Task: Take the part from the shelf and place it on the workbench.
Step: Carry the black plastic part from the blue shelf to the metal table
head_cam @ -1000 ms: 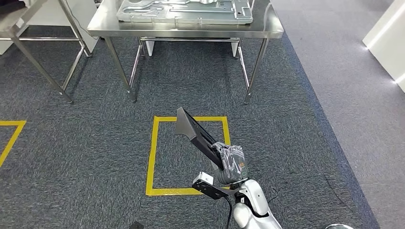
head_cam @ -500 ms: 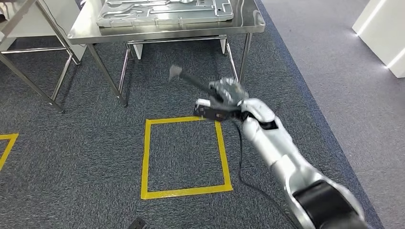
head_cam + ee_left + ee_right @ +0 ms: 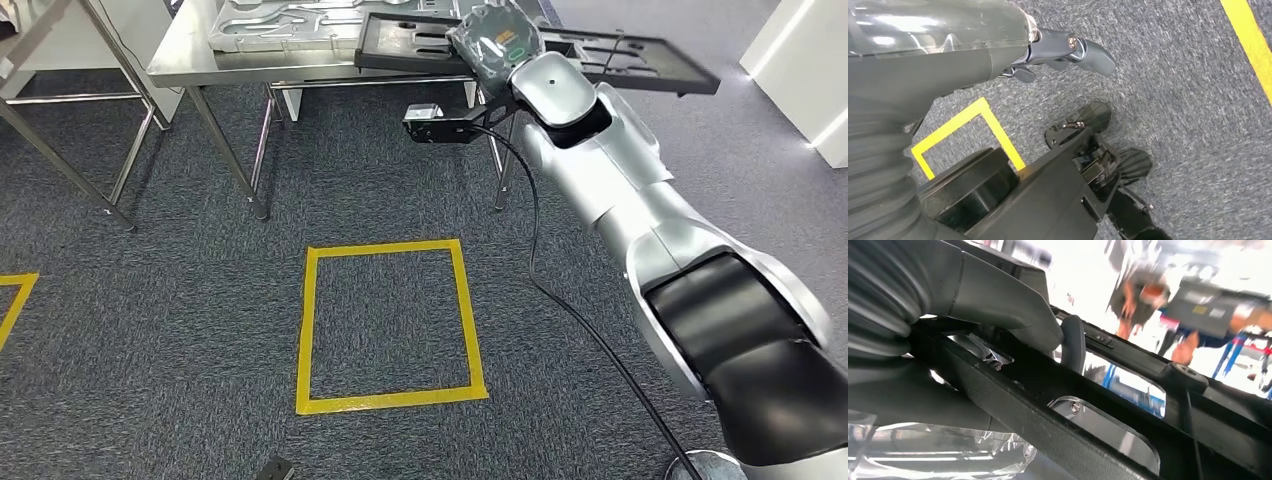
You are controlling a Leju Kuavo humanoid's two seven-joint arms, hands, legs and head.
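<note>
Black frame part [image 3: 640, 62] sits clamped in the right hand [image 3: 495, 35], held level over the steel bench's [image 3: 190, 60] near edge beside a grey casting [image 3: 290, 22]; placing is underway, and lifting it further over the bench comes next.

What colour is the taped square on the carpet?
Yellow square; clearest in the head view.

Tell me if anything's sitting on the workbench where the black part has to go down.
Yes. A large silver metal plate already lies on the workbench, and the black part, held by the right robot hand, hangs over its right end, partly overlapping that plate.
</note>
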